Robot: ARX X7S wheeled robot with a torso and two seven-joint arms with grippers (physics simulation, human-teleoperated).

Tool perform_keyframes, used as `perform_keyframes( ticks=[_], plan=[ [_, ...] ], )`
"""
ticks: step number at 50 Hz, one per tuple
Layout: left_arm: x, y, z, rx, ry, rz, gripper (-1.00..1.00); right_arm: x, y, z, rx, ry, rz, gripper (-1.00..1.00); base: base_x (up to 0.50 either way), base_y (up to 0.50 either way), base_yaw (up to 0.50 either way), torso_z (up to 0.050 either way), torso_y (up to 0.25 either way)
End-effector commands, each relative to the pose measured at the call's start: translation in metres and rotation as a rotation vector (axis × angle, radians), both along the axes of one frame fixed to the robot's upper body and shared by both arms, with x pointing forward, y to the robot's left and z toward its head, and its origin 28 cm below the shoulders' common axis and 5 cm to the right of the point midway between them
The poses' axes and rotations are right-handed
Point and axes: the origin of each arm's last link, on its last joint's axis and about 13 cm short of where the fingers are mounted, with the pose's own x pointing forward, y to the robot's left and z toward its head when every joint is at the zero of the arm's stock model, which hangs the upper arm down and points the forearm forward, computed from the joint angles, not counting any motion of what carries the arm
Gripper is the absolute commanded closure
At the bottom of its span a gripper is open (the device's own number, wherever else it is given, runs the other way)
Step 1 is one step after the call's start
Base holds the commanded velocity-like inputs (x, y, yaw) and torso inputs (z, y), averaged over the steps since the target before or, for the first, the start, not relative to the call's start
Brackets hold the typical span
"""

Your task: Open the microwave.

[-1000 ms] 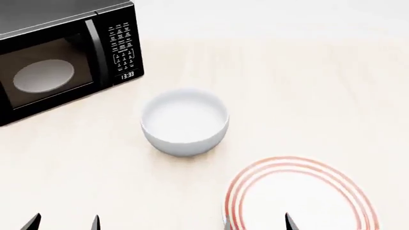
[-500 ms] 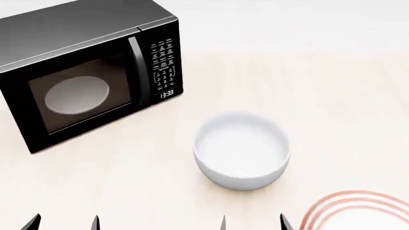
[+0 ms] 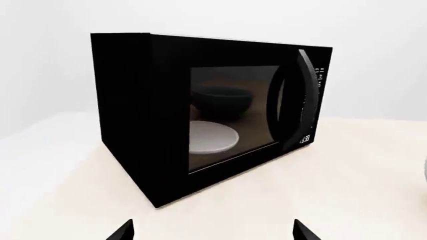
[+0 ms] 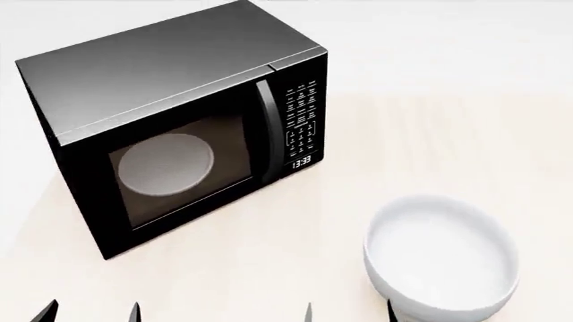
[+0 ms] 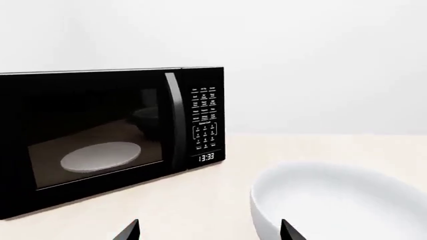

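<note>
The microwave (image 4: 179,127) sits on the pale table (image 4: 447,134), on the left and a bit far from the robot. Its door is shut, and the round white plate (image 4: 166,164) shows through the glass. The keypad (image 4: 301,124) is on its right side, with the clock reading 13:33. A white bowl (image 4: 441,258) stands to the right, nearer the robot. The left gripper (image 4: 90,312) and right gripper (image 4: 350,312) are both wide open — each holds nothing — low at the near edge, well apart from the microwave
</note>
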Motion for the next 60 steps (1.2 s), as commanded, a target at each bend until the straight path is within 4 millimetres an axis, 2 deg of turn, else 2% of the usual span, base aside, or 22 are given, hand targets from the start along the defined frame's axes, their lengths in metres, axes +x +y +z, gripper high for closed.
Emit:
perform_keyframes(
  ticks=[1, 14, 19, 29, 38, 60],
  plan=[
    [0.0, -0.001, 0.0, 0.0, 0.0, -0.003, -1.0, 0.0, 0.0, 0.0, -0.002, 0.001, 0.004, -1.0, 0.25, 0.38, 0.0, 0.0, 0.0],
    [-0.002, 0.0, 0.0, 0.0, -0.001, -0.004, -1.0, 0.001, 0.001, -0.002, 0.001, 0.005, 0.013, -1.0, 0.26, 0.38, 0.0, 0.0, 0.001],
    [-0.002, 0.0, 0.001, -0.002, -0.002, -0.004, -1.0, 0.001, 0.002, -0.002, 0.027, 0.011, 0.017, -1.0, 0.42, 0.12, 0.0, 0.0, 0.0],
    [-0.002, 0.001, 0.004, -0.018, -0.004, -0.004, -1.0, 0.001, 0.003, 0.003, 0.063, 0.014, 0.049, -1.0, 0.0, 0.0, 0.0, 0.0, 0.0],
    [-0.006, -0.001, 0.007, -0.008, -0.023, -0.009, -1.0, 0.014, -0.004, 0.035, 0.006, -0.007, 0.036, -1.0, 0.0, 0.0, 0.0, 0.0, -0.036],
    [-0.005, 0.002, 0.011, -0.022, -0.035, -0.001, -1.0, 0.038, -0.003, 0.064, -0.047, -0.035, 0.05, -1.0, 0.0, 0.0, 0.0, 0.009, -0.165]
  ],
)
